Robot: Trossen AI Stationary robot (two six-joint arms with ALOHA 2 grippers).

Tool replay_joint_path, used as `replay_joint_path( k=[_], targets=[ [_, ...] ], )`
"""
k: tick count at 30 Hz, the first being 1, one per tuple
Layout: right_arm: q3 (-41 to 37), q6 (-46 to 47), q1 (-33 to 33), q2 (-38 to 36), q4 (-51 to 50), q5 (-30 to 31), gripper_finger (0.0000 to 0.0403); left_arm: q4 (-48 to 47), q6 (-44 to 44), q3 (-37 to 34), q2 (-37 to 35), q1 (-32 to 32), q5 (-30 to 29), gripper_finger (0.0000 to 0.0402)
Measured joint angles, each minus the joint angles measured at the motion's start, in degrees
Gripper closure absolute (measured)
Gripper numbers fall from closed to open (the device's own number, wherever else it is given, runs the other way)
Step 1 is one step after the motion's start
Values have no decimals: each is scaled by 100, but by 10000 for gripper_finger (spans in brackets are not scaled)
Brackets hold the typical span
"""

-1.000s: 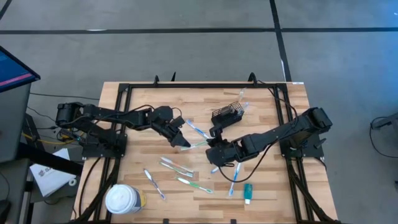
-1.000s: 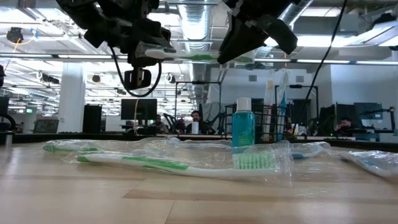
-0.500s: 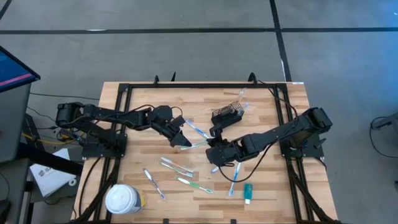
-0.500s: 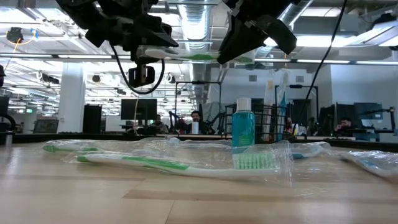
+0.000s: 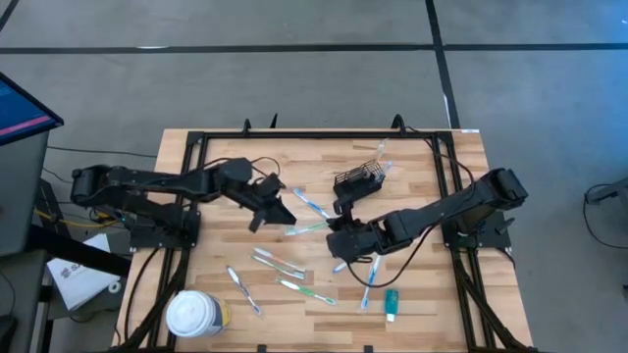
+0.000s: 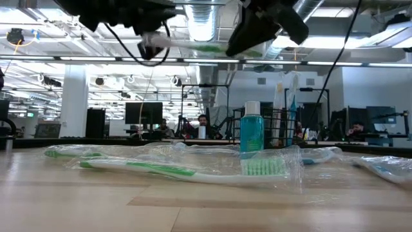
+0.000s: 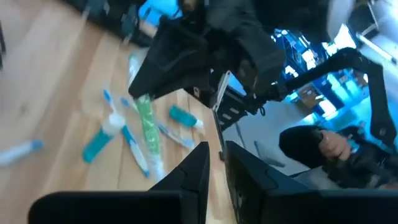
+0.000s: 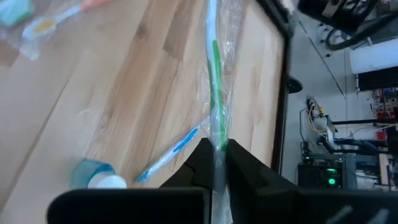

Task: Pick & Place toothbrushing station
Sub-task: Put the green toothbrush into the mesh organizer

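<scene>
Now: right fingers (image 8: 216, 155) clamped on green toothbrush (image 8: 216, 74) | left fingers (image 7: 214, 163) nearly together, apparently empty

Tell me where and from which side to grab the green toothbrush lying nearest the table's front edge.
Grip the green toothbrush at mid-handle. Come straight down from above and close across its length. It is long and slim and lies flat on the table in a clear wrapper, so there is little to catch from the side.
</scene>
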Motion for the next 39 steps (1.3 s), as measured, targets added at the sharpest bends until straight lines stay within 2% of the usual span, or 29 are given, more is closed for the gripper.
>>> replay_joint_path(
  k=[5,12,17,23,30,39],
  targets=[
    [-6,231,-1,-249,-142,-37,393,-24,885,-2,-408,2,-53,357],
    [-6,564,-2,-723,-206,-451,393,-34,2089,-139,-924,2,-987,357],
    [-4,731,-47,-1039,-245,-541,393,-12,2285,-368,-1198,4,-1637,357],
    [-4,840,-263,-1386,-65,-894,393,119,2431,-647,-1295,-2,-1734,357],
    [-4,917,-687,-1566,390,-1602,393,1482,2777,-956,-1061,-126,-1743,357],
    [-6,986,-1260,-1506,910,-2609,393,2819,3283,-1008,-523,-336,-2170,357]
  ],
)
